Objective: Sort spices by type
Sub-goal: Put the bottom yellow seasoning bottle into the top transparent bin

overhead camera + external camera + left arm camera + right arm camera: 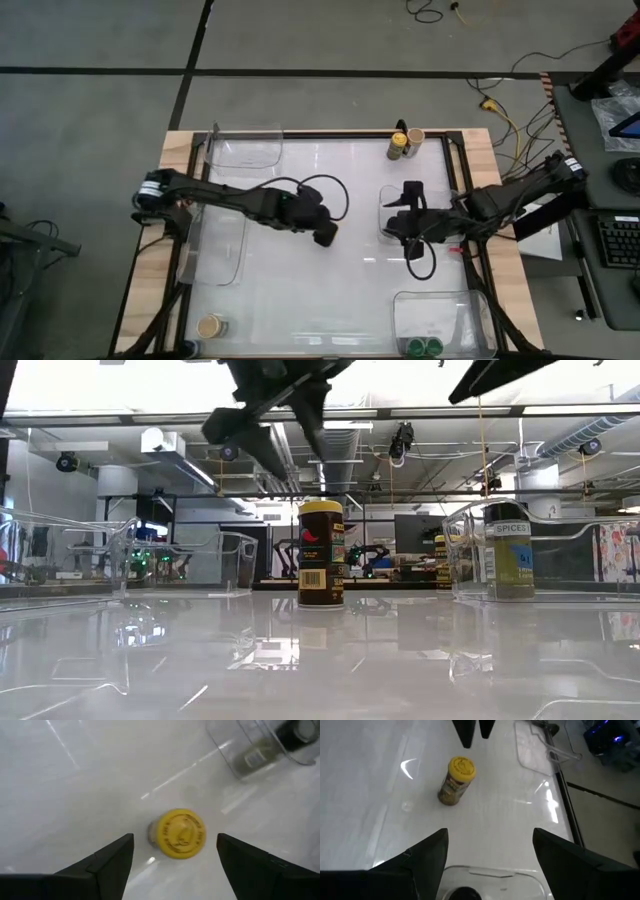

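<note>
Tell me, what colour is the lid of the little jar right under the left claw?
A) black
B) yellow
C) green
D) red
B: the left wrist view looks down between the open left gripper onto a jar with a round yellow lid, standing on the table.

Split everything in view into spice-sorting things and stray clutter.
Job:
- yellow-lid jar, under the open left gripper
- black-lid jar, in a tray under the open right gripper
- two green-lid jars
- tan-lid jar
- two jars at the far edge
- clear trays

Lying about:
- floor cables
- keyboard
</note>
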`<action>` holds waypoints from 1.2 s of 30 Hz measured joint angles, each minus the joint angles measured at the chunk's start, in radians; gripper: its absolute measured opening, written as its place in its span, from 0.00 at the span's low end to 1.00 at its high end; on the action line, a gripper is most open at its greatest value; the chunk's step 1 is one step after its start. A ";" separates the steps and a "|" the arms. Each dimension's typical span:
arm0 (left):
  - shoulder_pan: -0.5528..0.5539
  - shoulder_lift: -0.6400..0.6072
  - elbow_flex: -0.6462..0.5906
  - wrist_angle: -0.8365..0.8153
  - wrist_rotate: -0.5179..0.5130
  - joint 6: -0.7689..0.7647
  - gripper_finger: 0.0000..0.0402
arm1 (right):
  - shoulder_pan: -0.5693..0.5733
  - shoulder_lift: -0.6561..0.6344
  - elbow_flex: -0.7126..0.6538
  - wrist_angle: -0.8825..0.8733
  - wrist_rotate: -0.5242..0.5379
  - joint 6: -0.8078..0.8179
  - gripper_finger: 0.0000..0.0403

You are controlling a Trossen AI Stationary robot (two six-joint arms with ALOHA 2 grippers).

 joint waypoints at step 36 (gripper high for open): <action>0.051 0.493 0.718 -0.622 -0.025 0.117 0.82 | 0.157 -0.106 -0.075 -0.059 0.001 0.105 0.70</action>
